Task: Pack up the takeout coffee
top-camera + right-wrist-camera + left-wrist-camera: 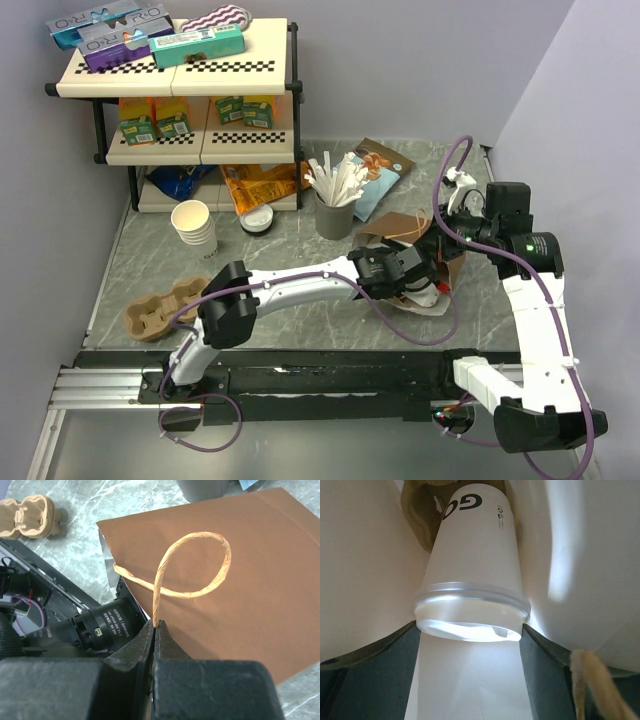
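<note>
From above, the left gripper [400,268] is buried in the mouth of the brown paper carrier bag [392,228], which appears tipped toward it. The right gripper [449,226] sits at the bag's upper edge on the far side. If the bag is as slanted as it looks, anything set down inside may roll or fall over rather than stand. The small off-white paper takeout cup with its white plastic sip lid [475,545] is partly hidden in this view, just ahead of the left gripper inside the bag.

The left wrist view shows the likeliest trouble. The cup lies straight ahead of the gripper, with the lid nearest and the body running deeper into the bag's pale interior. The jaws stand wide, and the lid rim fills the gap at the dark fingertips [380,675]. I cannot tell whether they pinch the lid or are free of it. Backing out could drag the cup along if the rim catches, and a strand of tan twisted cord [592,690] just right of the right finger could snag.

In the right wrist view, the right gripper is clenched on the tan paper-cord loop handle [195,565], which rises directly ahead of its fingertips. A slip on so thin a cord would let the bag mouth sag onto the left gripper. The cup is out of sight, behind the bag's brown face.
</note>
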Robot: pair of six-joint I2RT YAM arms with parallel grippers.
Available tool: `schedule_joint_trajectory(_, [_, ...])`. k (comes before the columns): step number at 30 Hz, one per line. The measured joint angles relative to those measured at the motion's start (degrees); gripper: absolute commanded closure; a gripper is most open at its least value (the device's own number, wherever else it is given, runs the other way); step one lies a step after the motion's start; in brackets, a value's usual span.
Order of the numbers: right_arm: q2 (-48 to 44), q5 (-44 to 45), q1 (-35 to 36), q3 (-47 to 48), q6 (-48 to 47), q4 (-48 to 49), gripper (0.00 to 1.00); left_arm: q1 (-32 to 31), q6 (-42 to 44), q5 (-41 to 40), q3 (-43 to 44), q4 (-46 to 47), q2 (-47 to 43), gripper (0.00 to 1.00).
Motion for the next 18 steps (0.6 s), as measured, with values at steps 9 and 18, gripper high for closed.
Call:
schedule_joint_trajectory(9, [1.5, -2.3, -0.9, 0.1, 1.2, 1.3, 1.0, -0.1, 2.2, -3.3, 0.0, 2.2, 1.8, 0.99])
schedule_joint_trajectory(18, [2.6, -6.6, -1.3, 0.0, 3.9, 3.0, 0.93, 0.0, 4.6, -6.3, -2.1, 11.1, 3.9, 0.99])
